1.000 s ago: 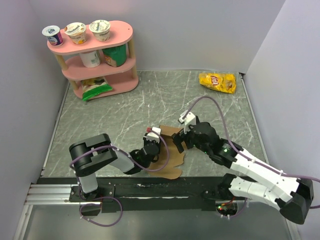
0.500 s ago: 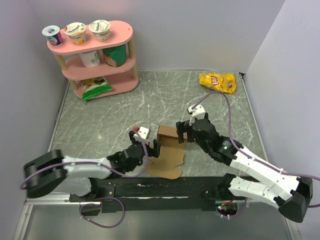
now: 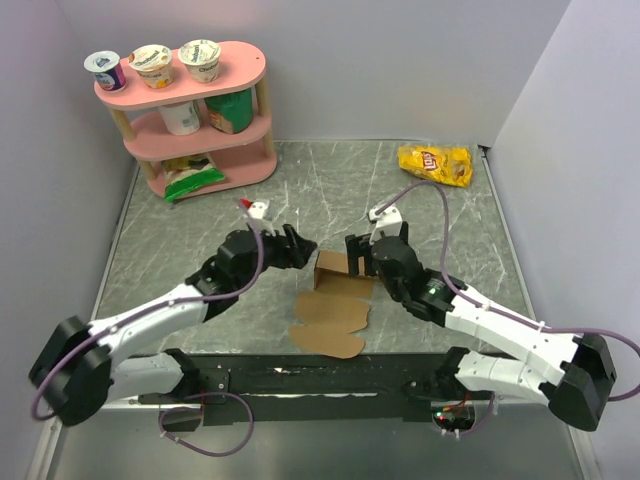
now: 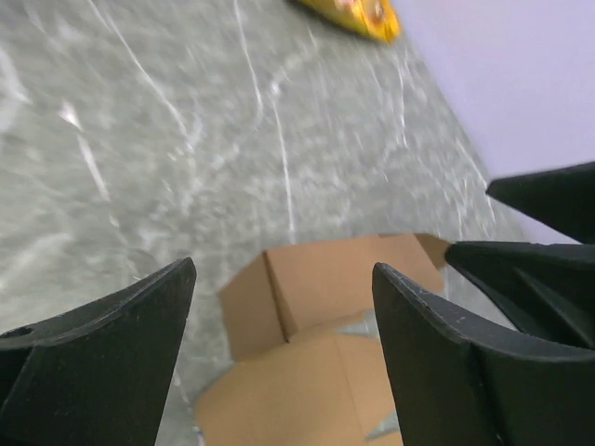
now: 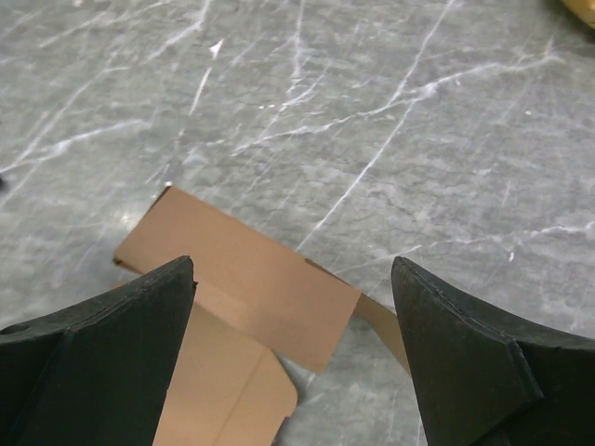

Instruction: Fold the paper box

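Brown cardboard, plain, unprinted, die-cut: one paper box (image 3: 332, 312), partly formed.

Location: on the grey marbled worktop (image 3: 200, 230), between my two claws and just below them. Its upright wall sits in the gap ahead of my left claw (image 3: 303, 250) and under the fingertips of my right claw (image 3: 356, 262).

Claw state: the left claw has its jaws spread wide and holds nothing; as far as I can tell it is clear of the card. The right claw is likewise wide and empty, hovering over the wall's top edge.

Orientation: the long axis runs from the upright wall between my claws back toward my bases. The wall stands roughly vertical, with a short side tab turned at one corner. Its own long edge lies crosswise, from one claw to the other. The rest lies flat behind the claws, with rounded flaps at the end nearest my bases.

Step in hand, by my judgement: raising the next panel against the standing wall. To do it well, I should:
- steady the wall near its top edge with one claw, without crushing it;
- slip the other claw low under a flat side panel and close on its edge only;
- swing that panel up about the scored crease, not across it;
- go slowly, since thin card likely springs back and the sheet may slide on the smooth worktop.
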